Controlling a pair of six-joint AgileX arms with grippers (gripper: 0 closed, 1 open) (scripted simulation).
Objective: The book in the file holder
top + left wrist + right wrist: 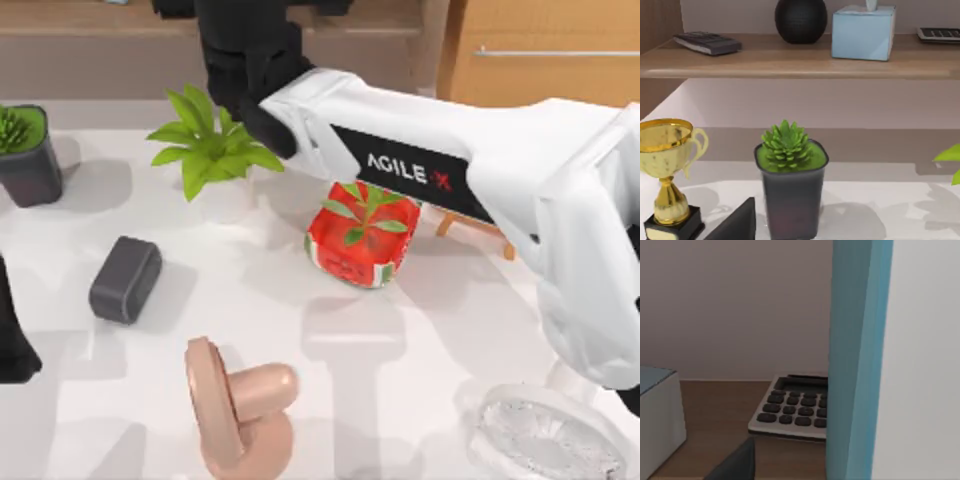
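White worktop [420, 350] runs across the scene below a wooden shelf [790, 60] at the far wall. On the shelf stand a dark round speaker [801, 19], a pale blue tissue box [863, 32], a remote [707, 43] and a calculator [792, 407].

My right arm [500, 180] stretches from the right side far across to the back, its black wrist near the far edge, left of centre. The right gripper itself is hidden in the top view, and I cannot tell how its fingers stand. The right wrist view has the book [857, 360] upright and very close, teal cover edge on, white pages beside it, with the calculator on the shelf behind it. Whether the gripper is touching the book I cannot tell.

My left arm [12, 330] sits parked at the left edge of the worktop.

On the worktop lie a dark pot with a succulent [28, 150] at far left, a gold trophy [667, 170] near it, a leafy plant in a white pot [212, 150], a red pot with a plant [362, 240] in the middle, a dark grey box [125, 280], a pink object [240, 410] near the front, a clear fan [545, 435] at near right, and wooden easel legs [470, 225] under the right arm.
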